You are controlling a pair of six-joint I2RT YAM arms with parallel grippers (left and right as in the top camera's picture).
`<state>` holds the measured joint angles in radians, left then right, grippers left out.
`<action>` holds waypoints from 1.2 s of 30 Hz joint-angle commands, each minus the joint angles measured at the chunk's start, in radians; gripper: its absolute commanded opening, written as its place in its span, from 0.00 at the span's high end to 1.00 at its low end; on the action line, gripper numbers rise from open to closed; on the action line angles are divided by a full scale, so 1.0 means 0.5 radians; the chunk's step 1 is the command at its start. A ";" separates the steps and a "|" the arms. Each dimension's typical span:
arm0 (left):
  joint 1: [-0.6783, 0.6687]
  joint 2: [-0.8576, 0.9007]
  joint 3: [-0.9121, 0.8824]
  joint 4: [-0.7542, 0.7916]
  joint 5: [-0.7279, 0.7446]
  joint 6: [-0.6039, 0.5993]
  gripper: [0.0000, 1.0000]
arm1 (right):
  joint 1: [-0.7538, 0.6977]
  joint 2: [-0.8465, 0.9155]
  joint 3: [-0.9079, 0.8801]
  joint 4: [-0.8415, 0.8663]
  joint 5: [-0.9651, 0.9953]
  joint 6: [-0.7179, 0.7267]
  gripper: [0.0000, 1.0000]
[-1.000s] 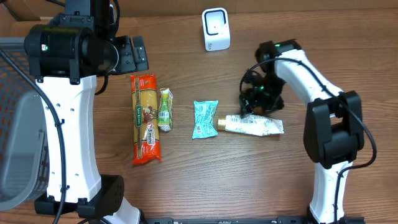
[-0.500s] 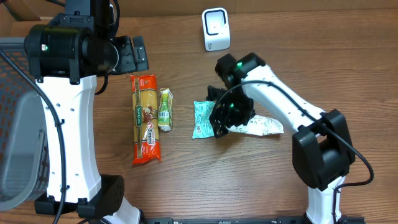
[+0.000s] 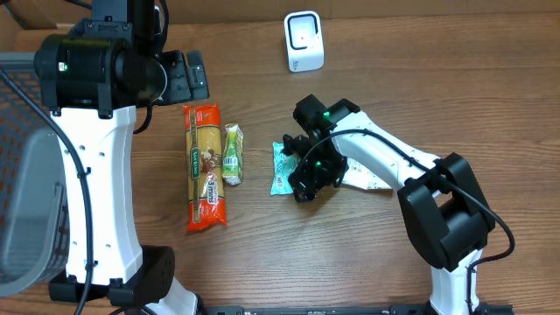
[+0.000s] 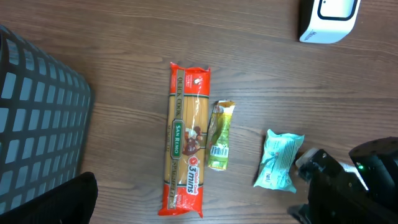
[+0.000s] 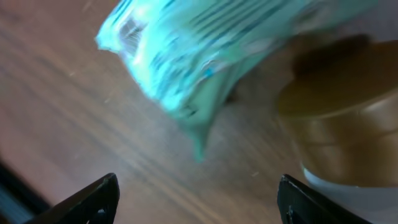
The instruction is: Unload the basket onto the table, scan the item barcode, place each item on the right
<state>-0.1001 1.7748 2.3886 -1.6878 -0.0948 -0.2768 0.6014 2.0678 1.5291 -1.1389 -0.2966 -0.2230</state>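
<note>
Several items lie in a row on the wooden table: a red spaghetti pack (image 3: 205,166) (image 4: 186,146), a small green sachet (image 3: 232,154) (image 4: 221,135), a teal packet (image 3: 283,168) (image 4: 279,160) (image 5: 236,50) and a white tube with a gold cap (image 3: 372,178) (image 5: 348,124). The white barcode scanner (image 3: 304,41) (image 4: 328,18) stands at the far edge. My right gripper (image 3: 303,181) (image 5: 199,199) hovers low at the teal packet's near end, open, with bare table between its fingers. My left gripper (image 3: 187,77) hangs high above the spaghetti's far end, open and holding nothing.
A grey mesh basket (image 3: 22,175) (image 4: 37,124) sits at the table's left edge. The right arm (image 3: 394,153) reaches across the white tube and hides part of it. The left arm's white column (image 3: 96,201) stands left of the spaghetti.
My right gripper has swept left, from beside the tube's gold cap to the teal packet's near end. It stayed open. The left arm and the items have not moved.
</note>
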 commanded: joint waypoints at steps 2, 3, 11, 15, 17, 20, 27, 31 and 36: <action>0.002 0.008 0.004 -0.003 -0.019 0.037 0.01 | -0.072 -0.032 -0.010 0.127 0.263 0.288 0.18; 0.002 0.008 0.004 -0.003 -0.019 0.037 0.00 | -0.092 -0.032 -0.010 0.155 0.288 0.351 0.18; 0.002 0.008 0.004 -0.003 -0.019 0.037 0.00 | -0.280 -0.032 -0.006 0.320 0.381 0.833 0.15; 0.002 0.008 0.004 -0.003 -0.018 0.037 0.00 | -0.353 -0.037 -0.003 0.378 0.345 0.934 0.16; 0.002 0.008 0.004 -0.003 -0.019 0.037 0.00 | -0.380 -0.053 0.015 0.375 0.278 0.932 0.18; 0.002 0.008 0.004 -0.003 -0.019 0.037 0.00 | -0.420 -0.147 0.050 0.352 0.180 0.925 0.22; 0.002 0.008 0.004 -0.003 -0.019 0.037 0.00 | -0.665 -0.430 0.053 0.251 0.202 0.739 0.15; 0.002 0.008 0.004 -0.003 -0.018 0.037 0.00 | -0.817 -0.410 -0.056 0.150 0.201 0.571 0.11; 0.002 0.008 0.004 -0.003 -0.018 0.037 0.00 | -0.932 -0.410 -0.340 0.235 0.179 0.478 0.09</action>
<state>-0.1001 1.7748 2.3886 -1.6875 -0.0948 -0.2768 0.1493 1.8526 1.4326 -1.0336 -0.1944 0.0769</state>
